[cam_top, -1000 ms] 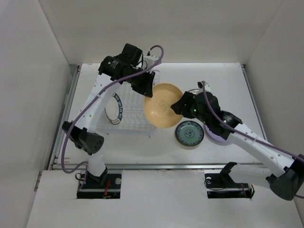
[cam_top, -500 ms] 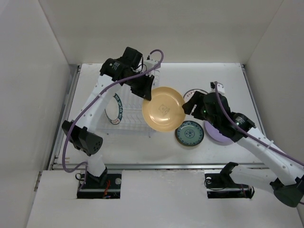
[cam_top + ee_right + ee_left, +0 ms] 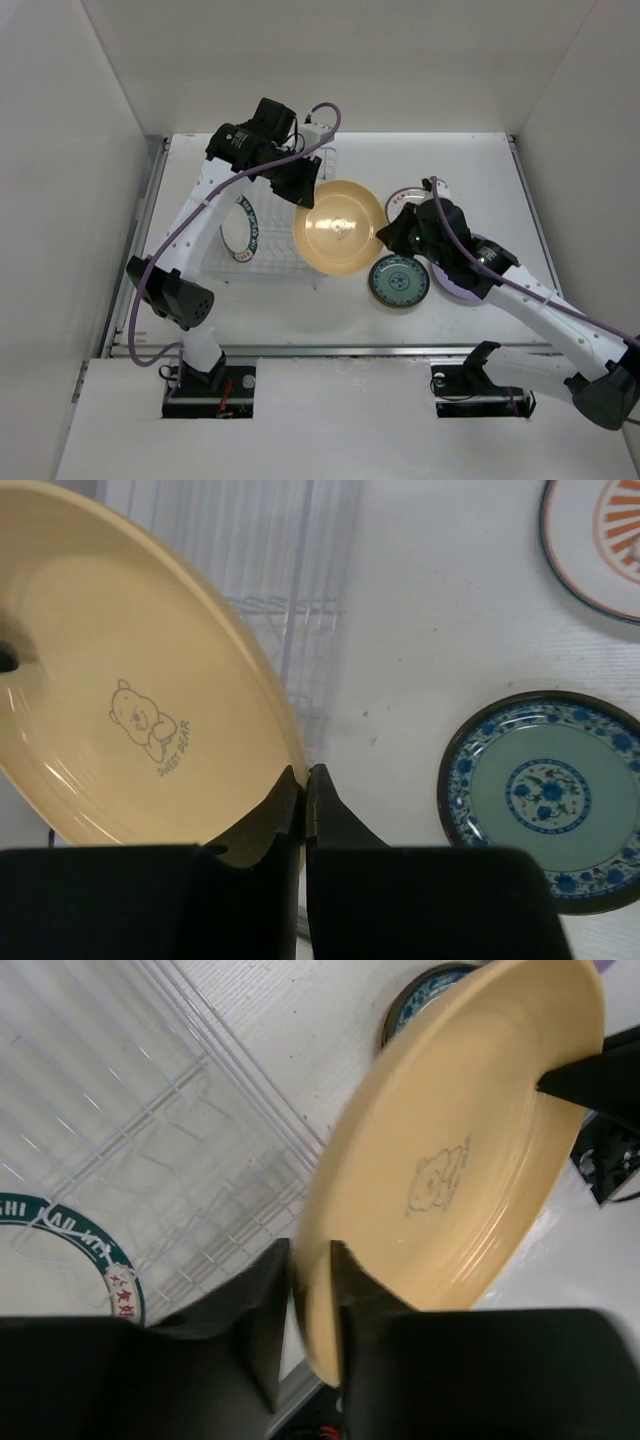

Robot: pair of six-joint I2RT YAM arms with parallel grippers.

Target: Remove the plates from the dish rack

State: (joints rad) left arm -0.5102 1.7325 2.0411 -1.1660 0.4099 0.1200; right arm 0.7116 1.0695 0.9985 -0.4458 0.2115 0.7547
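Yellow plate (image 3: 450, 1160) in left hand (image 3: 310, 1265)

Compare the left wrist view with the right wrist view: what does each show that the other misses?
Left wrist only: a clear look at the left gripper pinching the rim of the pale yellow plate, and the green-rimmed plate in the dish rack. Right wrist only: the white plate with red marks, and the teal plate whole rather than a sliver. Both: the yellow plate's bear print, the right gripper closed at its opposite rim, rack wires, part of the teal plate.
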